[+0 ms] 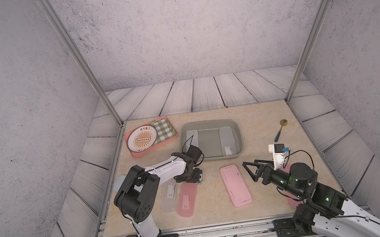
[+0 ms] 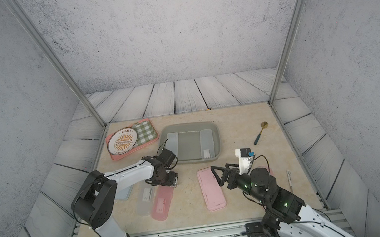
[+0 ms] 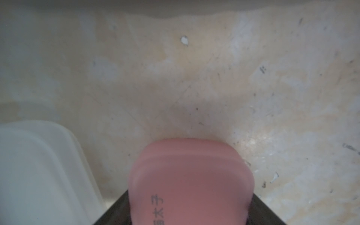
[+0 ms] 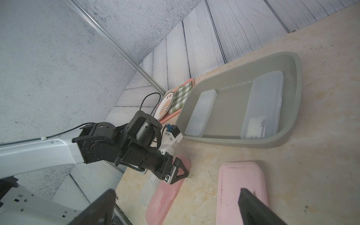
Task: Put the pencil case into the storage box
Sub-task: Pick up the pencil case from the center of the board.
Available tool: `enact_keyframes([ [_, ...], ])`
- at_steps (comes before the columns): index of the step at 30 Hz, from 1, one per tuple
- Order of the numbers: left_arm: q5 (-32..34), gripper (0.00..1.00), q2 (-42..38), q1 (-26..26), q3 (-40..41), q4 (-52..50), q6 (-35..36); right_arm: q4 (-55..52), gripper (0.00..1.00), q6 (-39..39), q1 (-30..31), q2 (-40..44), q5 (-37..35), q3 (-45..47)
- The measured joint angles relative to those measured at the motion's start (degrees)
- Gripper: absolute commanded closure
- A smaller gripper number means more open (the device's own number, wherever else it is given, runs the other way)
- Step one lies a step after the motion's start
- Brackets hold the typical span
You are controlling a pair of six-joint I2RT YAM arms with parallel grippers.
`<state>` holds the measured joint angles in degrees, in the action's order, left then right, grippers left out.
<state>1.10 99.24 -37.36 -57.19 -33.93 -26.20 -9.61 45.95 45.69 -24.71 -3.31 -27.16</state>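
A translucent pink pencil case (image 1: 186, 200) (image 3: 191, 175) lies flat on the table at the front left. My left gripper (image 1: 190, 178) (image 3: 191, 192) comes down over its far end, and the black fingers (image 3: 265, 210) stand open at both long sides. The grey-green storage box (image 1: 209, 122) (image 4: 292, 109) stands just behind and holds two clear cases (image 1: 227, 141). An opaque pink case (image 1: 235, 185) lies at the front centre. My right gripper (image 1: 249, 172) (image 4: 177, 191) hovers open beside it, holding nothing.
A clear case (image 1: 169, 197) (image 3: 39, 171) lies right beside the one between my left fingers. A pale blue case (image 1: 120, 183) sits under the left arm. The pink tray (image 1: 143, 153) with plate and checked cloth is at the back left. A spoon (image 1: 280, 130) lies at the back right.
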Motion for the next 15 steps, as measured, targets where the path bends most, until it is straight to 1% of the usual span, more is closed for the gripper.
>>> enact_keyframes([
  [6,0.1,0.16,-3.1,0.0,3.8,2.3,0.3,-0.1,0.01,0.5,0.0,3.2,-1.0,1.1],
  [10,0.2,0.16,-3.8,0.0,4.7,3.0,0.4,-0.6,0.01,0.6,0.0,5.6,-1.9,2.2],
  [14,0.2,0.22,-4.4,0.0,5.5,3.5,0.6,-1.8,0.01,0.8,0.0,7.5,-2.8,2.5],
  [15,0.2,0.25,-4.7,0.0,5.8,3.8,0.6,-2.2,0.01,0.8,0.0,7.9,-3.0,2.5],
])
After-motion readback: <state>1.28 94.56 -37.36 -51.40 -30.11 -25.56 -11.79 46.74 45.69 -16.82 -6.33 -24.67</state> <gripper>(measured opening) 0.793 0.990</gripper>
